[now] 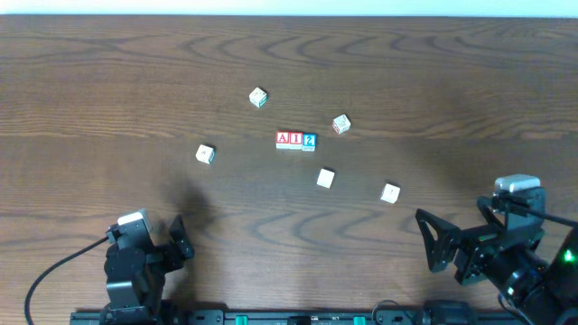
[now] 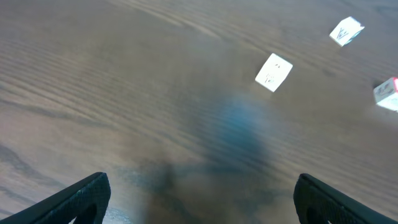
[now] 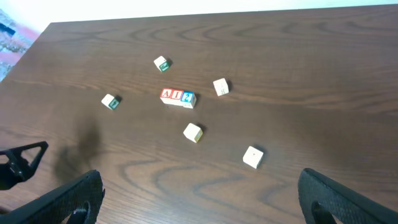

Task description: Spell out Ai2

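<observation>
The A cube [image 1: 283, 138], the I cube [image 1: 295, 138] and the blue 2 cube [image 1: 309, 141] lie in one row, side by side and apparently touching, around the middle of the bench [image 1: 108, 72] and somewhat toward its far edge. They read A, I, 2 from the left edge to the right, so we judge the word spelled. We take them for light, stiff little blocks with flat faces, easy to pinch and just as easy to knock askew. The touching faces are closed off, so any hold would go across a cube's near and far faces. Five pale cubes [image 1: 325, 178] lie scattered around the row, none touching it, the closest just beside the 2 cube toward the far right corner. Their marks are too small for us to read. The left hand [image 2: 200, 196] hangs over the near edge toward the left corner, the right hand [image 3: 200, 196] toward the near right corner, both spread wide and holding nothing, well apart from the row. The left wrist view is blurred, and a red-edged cube [image 2: 387, 93] cut off at its right side is one we cannot identify.
</observation>
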Motion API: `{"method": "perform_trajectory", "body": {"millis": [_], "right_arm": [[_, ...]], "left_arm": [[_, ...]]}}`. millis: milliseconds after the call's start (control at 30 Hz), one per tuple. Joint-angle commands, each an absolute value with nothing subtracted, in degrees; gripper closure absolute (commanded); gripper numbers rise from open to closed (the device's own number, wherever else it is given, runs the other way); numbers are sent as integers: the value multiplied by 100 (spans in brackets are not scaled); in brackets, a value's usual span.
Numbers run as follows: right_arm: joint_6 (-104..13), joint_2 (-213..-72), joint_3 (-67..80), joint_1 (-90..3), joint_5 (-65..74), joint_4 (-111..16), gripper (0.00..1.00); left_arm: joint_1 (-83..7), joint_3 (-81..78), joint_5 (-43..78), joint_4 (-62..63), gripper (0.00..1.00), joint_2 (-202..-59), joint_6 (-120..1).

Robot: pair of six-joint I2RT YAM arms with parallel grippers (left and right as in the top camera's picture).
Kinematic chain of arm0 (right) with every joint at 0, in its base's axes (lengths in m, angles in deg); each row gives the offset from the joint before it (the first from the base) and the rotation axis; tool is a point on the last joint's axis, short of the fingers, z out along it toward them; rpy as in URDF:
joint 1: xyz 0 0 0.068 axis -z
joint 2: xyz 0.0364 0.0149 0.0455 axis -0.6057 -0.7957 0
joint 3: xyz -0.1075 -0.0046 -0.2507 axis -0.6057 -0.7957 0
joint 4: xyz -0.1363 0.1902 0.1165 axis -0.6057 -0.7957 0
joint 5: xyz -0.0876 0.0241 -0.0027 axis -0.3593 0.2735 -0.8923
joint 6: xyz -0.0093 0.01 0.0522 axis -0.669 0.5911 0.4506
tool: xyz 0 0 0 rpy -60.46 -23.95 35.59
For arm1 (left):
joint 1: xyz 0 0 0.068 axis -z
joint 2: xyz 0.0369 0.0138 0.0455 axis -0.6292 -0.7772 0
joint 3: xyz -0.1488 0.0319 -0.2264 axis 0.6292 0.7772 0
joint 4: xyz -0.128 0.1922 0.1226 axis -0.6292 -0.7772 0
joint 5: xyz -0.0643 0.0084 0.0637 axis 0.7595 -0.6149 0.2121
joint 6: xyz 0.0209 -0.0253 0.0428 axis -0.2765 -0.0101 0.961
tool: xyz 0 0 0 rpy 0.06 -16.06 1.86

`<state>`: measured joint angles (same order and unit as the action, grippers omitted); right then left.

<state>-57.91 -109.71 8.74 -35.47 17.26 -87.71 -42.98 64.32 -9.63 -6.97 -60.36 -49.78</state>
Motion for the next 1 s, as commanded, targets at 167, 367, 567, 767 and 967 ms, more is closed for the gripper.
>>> {"method": "perform_trajectory", "body": {"millis": [167,367,567,767,967], "right_arm": [[-5881,-10960,874,-3547,1732,-8773,1],[-5881,-10960,874,-3547,1732,-8773,1],[-5879,-10960,874,-3547,1732,-8773,1],[-5881,-10960,874,-3547,1732,-8773,1],[-5879,-10960,874,-3547,1732,-8773,1]], "left_arm": [[-4327,6646,-1090,-664,5,-5925,-4910],[-4327,6893,-1049,-640,5,-5925,-4910],[-4327,6893,-1103,-678,5,-5927,-4851],[-4324,6893,-1103,-675,5,-5927,-4851],[-4324,6893,-1103,-675,5,-5927,-4851]]}}
